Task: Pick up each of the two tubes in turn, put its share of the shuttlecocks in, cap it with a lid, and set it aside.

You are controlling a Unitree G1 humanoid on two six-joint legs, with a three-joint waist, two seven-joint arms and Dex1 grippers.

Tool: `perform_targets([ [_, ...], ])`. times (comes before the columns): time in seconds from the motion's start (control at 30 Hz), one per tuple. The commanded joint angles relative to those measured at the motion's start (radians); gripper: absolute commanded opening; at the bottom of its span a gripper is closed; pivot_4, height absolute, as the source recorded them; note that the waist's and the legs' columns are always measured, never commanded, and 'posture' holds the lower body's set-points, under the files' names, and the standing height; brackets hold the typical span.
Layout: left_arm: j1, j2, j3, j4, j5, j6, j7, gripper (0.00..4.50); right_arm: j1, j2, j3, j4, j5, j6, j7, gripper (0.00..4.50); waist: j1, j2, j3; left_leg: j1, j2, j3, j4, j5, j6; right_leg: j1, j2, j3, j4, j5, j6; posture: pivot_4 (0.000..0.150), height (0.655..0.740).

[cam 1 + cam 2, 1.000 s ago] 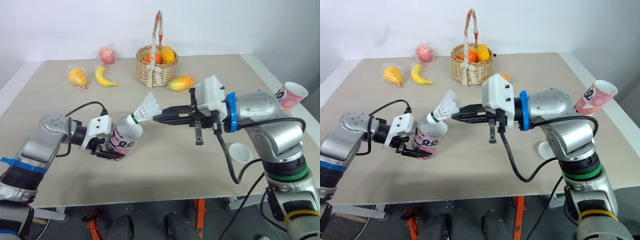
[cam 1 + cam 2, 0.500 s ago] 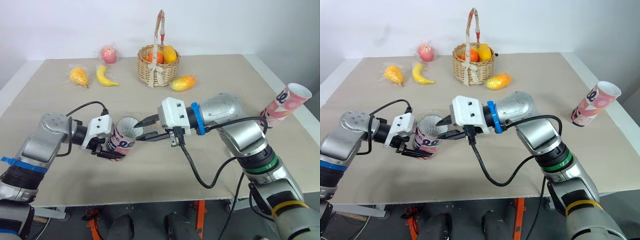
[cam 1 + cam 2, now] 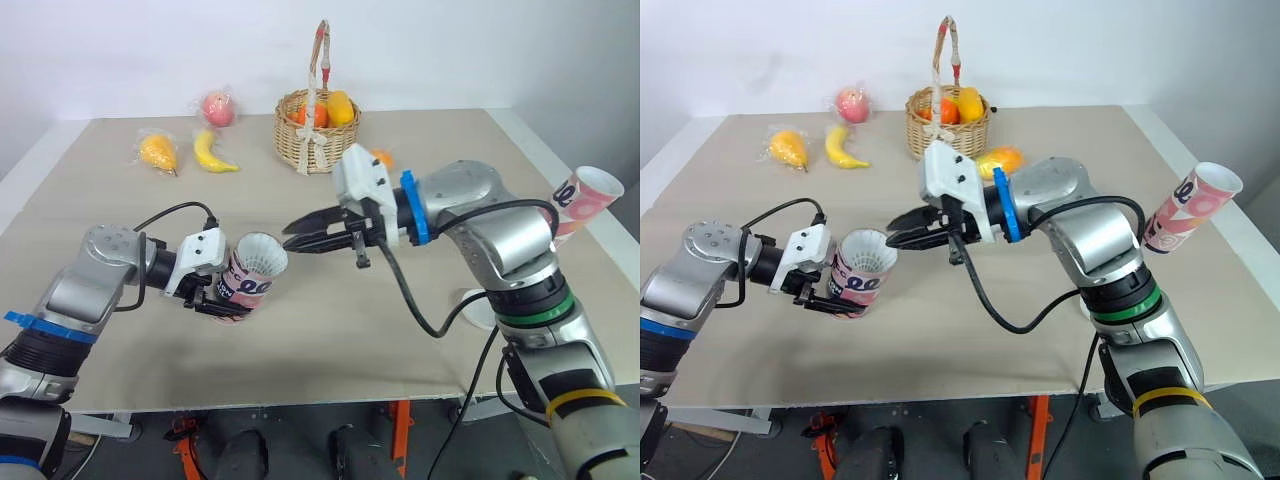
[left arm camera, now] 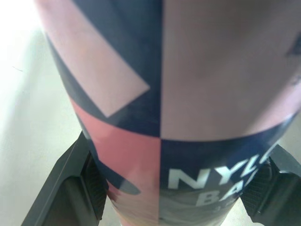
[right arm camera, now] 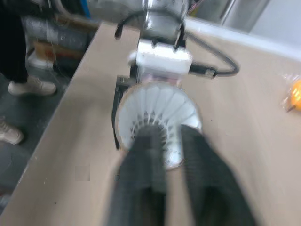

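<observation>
Cardboard, thin-walled and light, was how I judged the tube [image 3: 248,275], so it wanted a hold around mid-body, firm enough for the glossy print yet short of denting it. The left gripper [image 3: 226,300] was clamped on that lower body, holding the tube tilted low over the table [image 3: 330,330], mouth toward the right gripper [image 3: 298,238]. That one's fingers stood slightly apart and empty, just off the mouth. A shuttlecock [image 3: 262,252] sat inside, its skirt at the rim. Its feathers looked brittle, so I reckoned any further nudge had to be gentle and even. The second tube [image 3: 588,195] stood upright at the table's right edge.
</observation>
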Motion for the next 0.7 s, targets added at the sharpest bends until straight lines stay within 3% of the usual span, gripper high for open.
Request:
perform_targets([
  [0.03, -0.033, -0.016, -0.035, 0.033, 0.033, -0.04, -0.008, 3.21, -0.05, 0.006, 0.017, 0.011, -0.024, -0.012, 0.031, 0.08, 0.0, 0.0, 0.0, 0.0, 0.0, 0.0, 0.0, 0.0, 0.0, 0.0, 0.0, 0.0, 0.0, 0.0, 0.0, 0.15, 0.74],
  [0.5, -0.127, -0.072, -0.054, 0.137, 0.068, -0.076, -0.019, 3.21, -0.227, 0.18, 0.298, 0.325, -0.275, -0.172, 0.166, 0.08, 0.006, 0.0, 0.0, -0.001, -0.001, 0.0, 0.004, 0.004, -0.001, 0.001, -0.001, 0.0, 0.0, 0.002, -0.002, 0.15, 0.74],
  [0.7, -0.093, -0.062, -0.034, 0.096, 0.056, -0.048, -0.008, 3.21, -0.273, 0.349, 0.303, 0.483, -0.319, -0.188, 0.15, 0.08, 0.001, 0.0, 0.0, -0.002, 0.0, 0.0, 0.006, 0.004, -0.001, 0.001, -0.001, 0.0, 0.001, 0.002, -0.002, 0.15, 0.74],
])
